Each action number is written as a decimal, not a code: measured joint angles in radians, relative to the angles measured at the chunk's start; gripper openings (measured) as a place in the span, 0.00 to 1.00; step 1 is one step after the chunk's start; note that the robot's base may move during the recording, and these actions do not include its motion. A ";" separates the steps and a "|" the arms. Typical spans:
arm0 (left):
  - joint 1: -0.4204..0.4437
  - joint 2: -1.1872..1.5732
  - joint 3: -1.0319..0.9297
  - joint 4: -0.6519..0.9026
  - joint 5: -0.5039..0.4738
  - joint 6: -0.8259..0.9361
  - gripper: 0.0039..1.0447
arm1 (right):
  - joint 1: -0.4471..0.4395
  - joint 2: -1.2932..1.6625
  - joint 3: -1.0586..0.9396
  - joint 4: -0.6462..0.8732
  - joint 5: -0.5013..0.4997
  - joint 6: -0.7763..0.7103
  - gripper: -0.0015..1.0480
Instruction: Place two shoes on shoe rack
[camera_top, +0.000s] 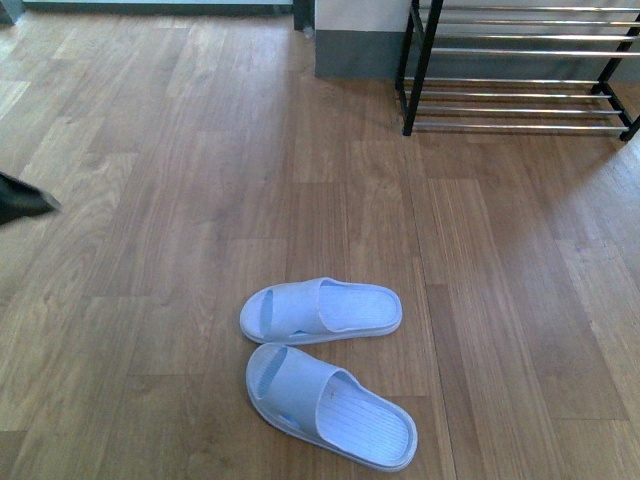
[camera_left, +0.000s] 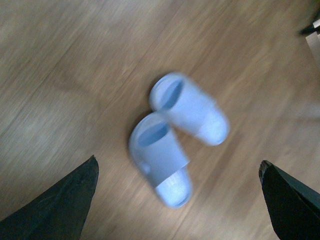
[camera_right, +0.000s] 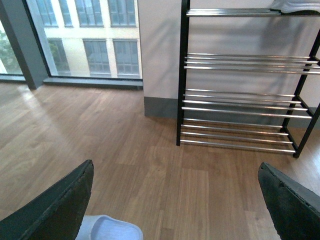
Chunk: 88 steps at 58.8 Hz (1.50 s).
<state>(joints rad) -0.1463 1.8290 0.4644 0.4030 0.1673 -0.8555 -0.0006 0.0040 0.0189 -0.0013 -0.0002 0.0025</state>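
No writing, brand mark or number can be read in any view. The upper slipper (camera_top: 320, 310) and the lower slipper (camera_top: 330, 408), at the lower centre of the front view, show plain pale blue surfaces. The left wrist view is too blurred to show any marking. The shoe rack (camera_right: 183, 75) carries no legible label.

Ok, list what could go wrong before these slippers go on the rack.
The far slipper lies close against the near slipper, so gripping one may drag the other. The shoe rack has thin bars with gaps; a slipper set askew could tip through. The left wrist view is blurred, so aim may suffer.
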 joint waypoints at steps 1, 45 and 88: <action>-0.005 0.032 0.012 -0.004 0.004 0.005 0.91 | 0.000 0.000 0.000 0.000 0.000 0.000 0.91; -0.319 0.877 0.750 -0.242 0.368 0.074 0.91 | 0.000 0.000 0.000 0.000 0.000 0.000 0.91; -0.344 1.152 1.045 -0.469 0.326 0.105 0.91 | 0.000 0.000 0.000 0.000 0.000 0.000 0.91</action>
<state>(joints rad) -0.4908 2.9810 1.5097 -0.0662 0.4931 -0.7509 -0.0006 0.0040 0.0189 -0.0013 -0.0002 0.0025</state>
